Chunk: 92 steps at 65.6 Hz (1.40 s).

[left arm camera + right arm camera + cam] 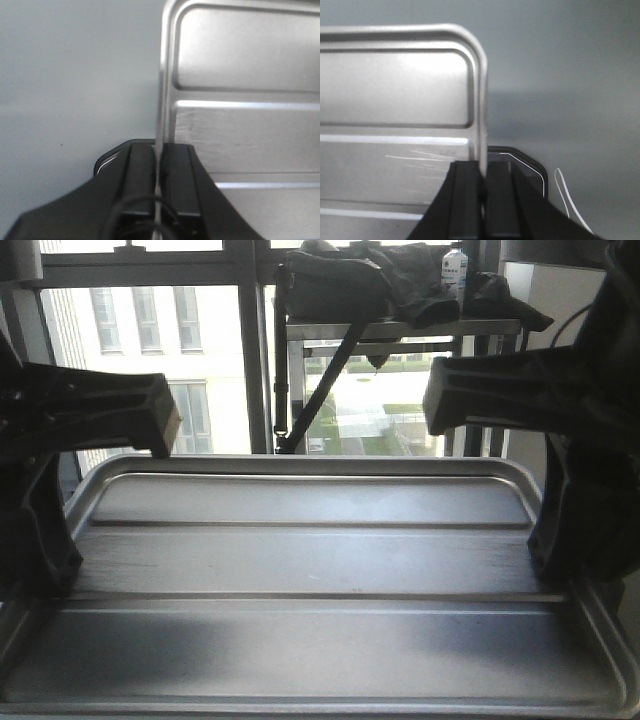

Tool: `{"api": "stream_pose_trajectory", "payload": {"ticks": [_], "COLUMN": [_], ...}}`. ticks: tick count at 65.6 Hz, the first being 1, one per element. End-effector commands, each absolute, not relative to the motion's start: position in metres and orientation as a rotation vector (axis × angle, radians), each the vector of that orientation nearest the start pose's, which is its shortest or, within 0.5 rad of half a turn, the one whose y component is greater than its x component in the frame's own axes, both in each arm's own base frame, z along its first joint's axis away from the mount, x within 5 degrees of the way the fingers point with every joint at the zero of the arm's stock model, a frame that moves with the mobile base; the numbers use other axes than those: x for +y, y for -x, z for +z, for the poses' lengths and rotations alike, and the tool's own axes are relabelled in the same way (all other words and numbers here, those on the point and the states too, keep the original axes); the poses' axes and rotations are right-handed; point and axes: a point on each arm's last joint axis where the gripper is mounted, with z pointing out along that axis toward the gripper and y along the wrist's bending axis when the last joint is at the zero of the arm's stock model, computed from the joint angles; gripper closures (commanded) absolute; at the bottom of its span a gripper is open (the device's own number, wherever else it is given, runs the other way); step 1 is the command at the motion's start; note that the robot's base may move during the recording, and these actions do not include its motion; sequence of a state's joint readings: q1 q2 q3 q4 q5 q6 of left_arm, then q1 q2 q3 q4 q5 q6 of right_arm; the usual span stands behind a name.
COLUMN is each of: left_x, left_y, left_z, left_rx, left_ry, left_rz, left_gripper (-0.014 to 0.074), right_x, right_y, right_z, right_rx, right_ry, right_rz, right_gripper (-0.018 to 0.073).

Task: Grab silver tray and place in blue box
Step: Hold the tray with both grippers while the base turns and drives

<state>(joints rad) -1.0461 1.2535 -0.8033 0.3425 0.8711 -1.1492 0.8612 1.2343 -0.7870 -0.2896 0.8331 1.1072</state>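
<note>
The large, shallow, shiny silver metal tray point(320, 560) with rounded corners fills the lower half of my front view, its two long ridges running left to right, with a bright window point(150, 340) behind it at the top. My left pincer point(159, 152) is clamped on the tray's thin raised rim at the bottom centre of its wrist view, squeezing the edge from both sides, and my right pincer point(482, 170) grips the opposite rim likewise. A plain grey surface point(75, 75) shows beside the tray in both wrist views; I cannot tell whether they touch.
</note>
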Motion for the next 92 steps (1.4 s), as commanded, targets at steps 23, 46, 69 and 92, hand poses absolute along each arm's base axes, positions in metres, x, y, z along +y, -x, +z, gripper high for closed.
{"api": "stream_pose_trajectory", "payload": {"ticks": [23,46,69,92], "left_x": [-0.1786,-0.1786,-0.1786,-0.1786], "left_y": [-0.1326,-0.1326,-0.1326,-0.1326], "left_z": [0.263,0.263,0.263,0.263], "left_rx": [2.674,2.674,2.674,2.674], "left_ry": [-0.102,-0.102,-0.102,-0.102], "left_rz": [-0.225,-0.225,-0.225,-0.225], "left_gripper": [0.0604,0.0604,0.0604,0.0604], "right_x": [0.1513,0.1513,0.1513,0.1513], "right_y": [-0.1608,-0.1608,-0.1608,-0.1608], "right_z": [0.2628,0.2628,0.2628,0.2628], "right_rx": [2.66,2.66,2.66,2.66], "right_ry": [-0.09,-0.09,-0.09,-0.09], "right_rz": [0.227,0.227,0.227,0.227], "right_gripper": [0.0503,0.0503,0.0503,0.0503]}}
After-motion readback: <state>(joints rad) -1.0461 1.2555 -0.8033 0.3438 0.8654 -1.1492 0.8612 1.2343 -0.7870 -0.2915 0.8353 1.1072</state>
